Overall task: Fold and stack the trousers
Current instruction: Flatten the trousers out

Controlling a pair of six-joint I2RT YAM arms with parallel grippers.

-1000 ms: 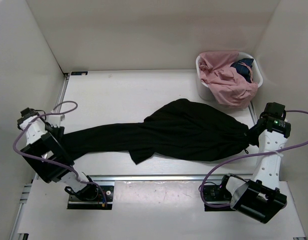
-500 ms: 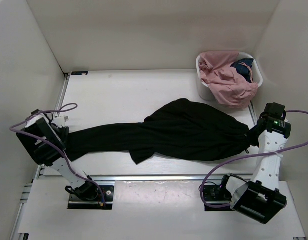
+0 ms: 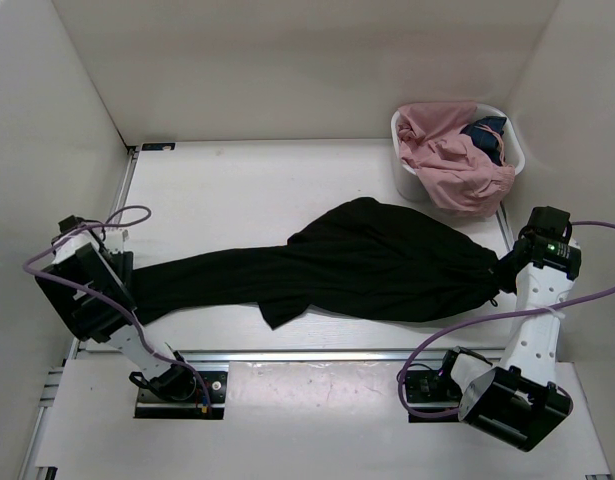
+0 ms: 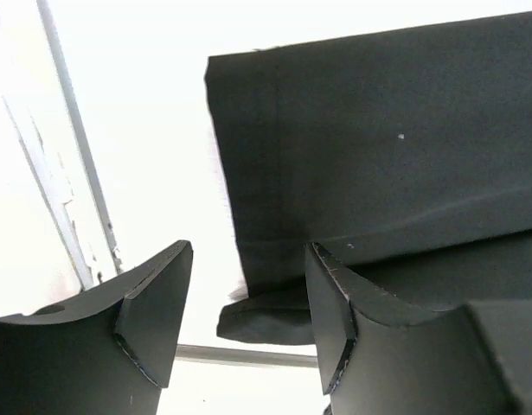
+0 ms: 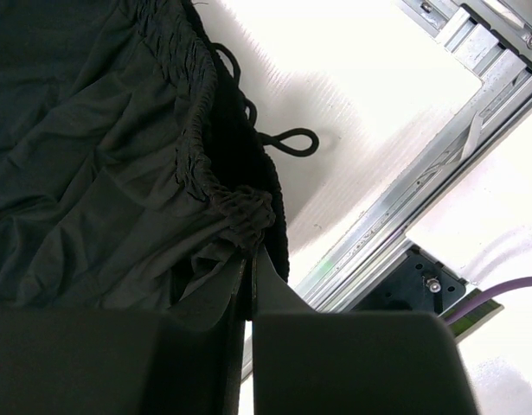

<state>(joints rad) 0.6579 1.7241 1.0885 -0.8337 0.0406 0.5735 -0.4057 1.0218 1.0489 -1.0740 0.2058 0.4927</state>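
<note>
Cuff regrasp pending; left arm has re-angled, trousers (image 3: pixel 367 260) unmoved, stretched flat.
Left gripper (image 4: pixel 248 251) spread apart, hem (image 4: pixel 248 156) just ahead of its tips; right gripper (image 5: pixel 248 255) clamped on waistband (image 5: pixel 201 112); fold not begun.

My left arm (image 3: pixel 87 295) is folded back at the far left side, with the wrist held low. The left gripper (image 4: pixel 246 259) is open, with a clear gap between its two fingers. My right arm (image 3: pixel 535 310) reaches forward along the right side. The right gripper (image 5: pixel 248 272) is closed, its fingers pinching the waistband of the trousers (image 5: pixel 92 173).
</note>
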